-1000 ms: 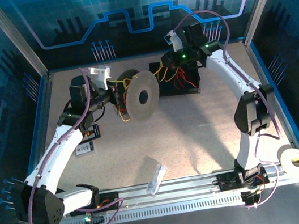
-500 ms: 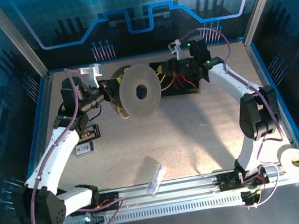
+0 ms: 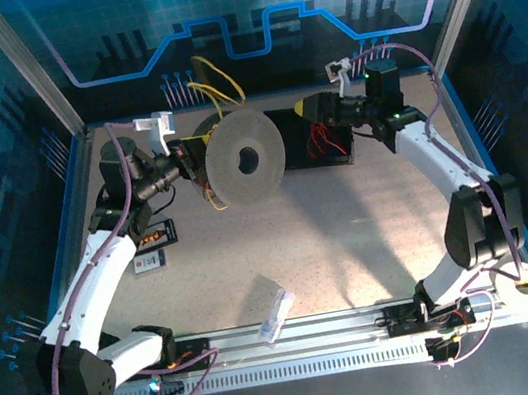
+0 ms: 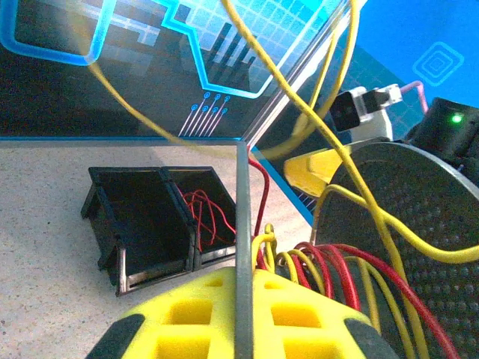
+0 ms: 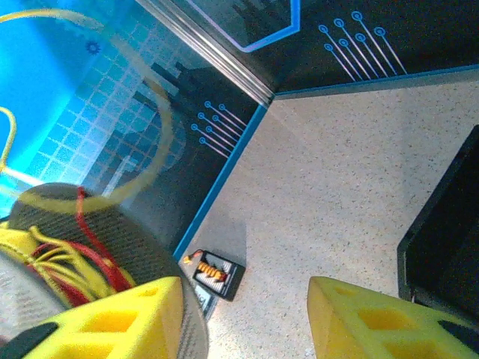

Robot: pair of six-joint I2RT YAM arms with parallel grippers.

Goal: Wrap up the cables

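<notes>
The left gripper (image 3: 191, 157) is clamped on the spool (image 3: 230, 178) and holds it above the table (image 3: 353, 243) near the far side, with 1 broad grey disc face turned toward the near edge. In the left wrist view its 2 yellow fingers (image 4: 187, 318) sit on either side of a thin flange edge that runs straight up between them.

The right gripper (image 3: 310, 107) hangs just right of the spool, over the black box (image 3: 282, 123). Its wrist view shows 2 yellow fingers (image 5: 374, 321) standing apart, with bare table between them and nothing held. The finger on the left of that view lies just beside the spool's rim.

The cables (image 4: 337, 155) are partly on the spool: yellow and red turns bunch around its core between the 2 flanges. They show close up in the left wrist view and again at the lower left of the right wrist view. A loose yellow length arcs up from the spool in a wide loop toward the back wall. More red cable lies tangled in the right-hand compartment of the black box, and 1 red strand rises over the box's edge toward the spool.

A clear plastic bag (image 3: 275, 309) lies near the front rail. A white tape roll (image 3: 504, 271) sits beside the right arm's base, and a small dark card (image 3: 154, 236) lies by the left arm.
</notes>
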